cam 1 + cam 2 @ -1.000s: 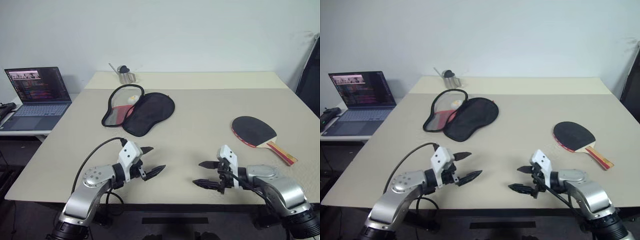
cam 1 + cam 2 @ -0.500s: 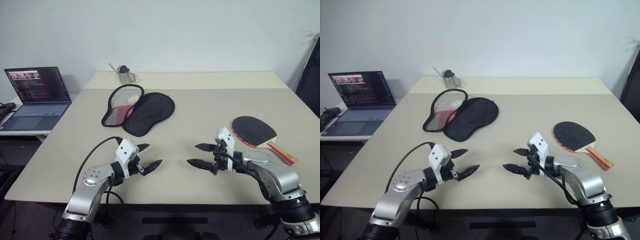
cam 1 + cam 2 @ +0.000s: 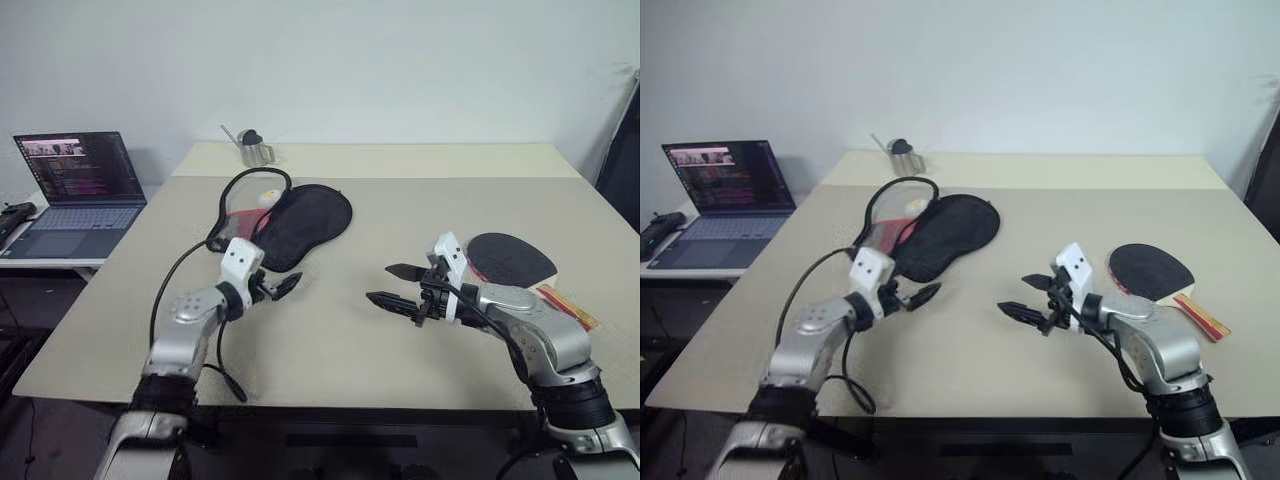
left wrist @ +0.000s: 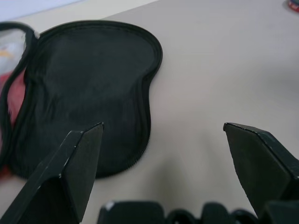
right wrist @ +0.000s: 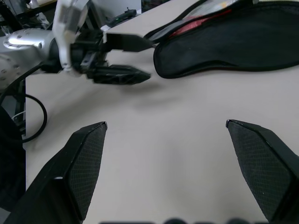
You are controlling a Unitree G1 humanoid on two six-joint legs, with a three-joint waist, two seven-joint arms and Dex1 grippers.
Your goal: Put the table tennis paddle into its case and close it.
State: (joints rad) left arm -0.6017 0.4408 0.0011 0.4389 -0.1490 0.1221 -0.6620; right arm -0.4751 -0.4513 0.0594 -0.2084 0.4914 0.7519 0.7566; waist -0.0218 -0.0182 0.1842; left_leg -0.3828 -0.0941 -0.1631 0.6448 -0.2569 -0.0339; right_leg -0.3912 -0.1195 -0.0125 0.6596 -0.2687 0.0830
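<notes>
The left gripper [image 3: 277, 286] has pushed forward from the near table edge to just short of the case [image 3: 300, 225], and the right gripper [image 3: 392, 285] has risen toward the table's middle. The case lies unzipped at far left, lid flap spread open, red lining showing. The table tennis paddle [image 3: 512, 258] lies flat near the right edge, just behind the right arm. Both grippers hover with fingers wide apart, holding nothing. Bare table [image 3: 400, 210] stretches between case and paddle. A laptop [image 3: 75, 190] sits off to the left.
</notes>
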